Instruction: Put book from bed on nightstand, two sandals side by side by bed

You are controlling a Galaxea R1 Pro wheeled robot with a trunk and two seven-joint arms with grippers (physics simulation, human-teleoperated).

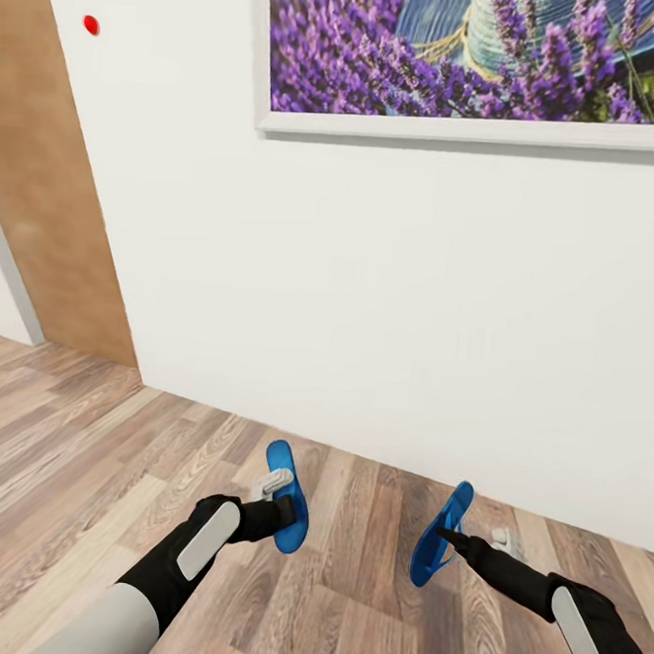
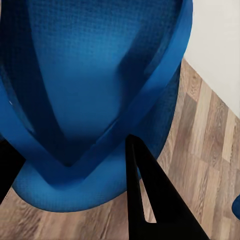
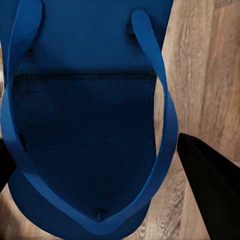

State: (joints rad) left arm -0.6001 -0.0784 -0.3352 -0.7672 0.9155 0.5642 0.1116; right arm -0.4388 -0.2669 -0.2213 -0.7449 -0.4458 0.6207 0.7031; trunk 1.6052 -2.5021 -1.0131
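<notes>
Head view, nearest: left gripper (image 1: 286, 510) clamped on left sandal (image 1: 286, 495), sole held edge-up above wood-plank floor (image 1: 77, 464); light grey wrist cover on black forearm below. Right gripper (image 1: 446, 538) likewise clamped on right sandal (image 1: 440, 535), tilted, heel end pointing up toward wall. Both sandals off floor, well apart, one per arm.

Left wrist view: blue sandal (image 2: 95, 100) seen close, strap V converging near black finger (image 2: 150, 195); 2nd finger dark at frame edge; floor planks and white wall strip beyond; small blue corner of other sandal (image 2: 237, 206) at frame edge.

Right wrist view: sandal (image 3: 85, 130) w/ both straps meeting at toe post, black finger (image 3: 210, 185) just beside its rim; planks behind.

Farther, head view: white wall (image 1: 369, 301) meeting floor in a slanted line; brown door (image 1: 51, 194) at left, small red dot (image 1: 91, 24) on wall near it. Top: purple flower picture (image 1: 470, 52) in white frame. Bed, book, nightstand not locatable here.
</notes>
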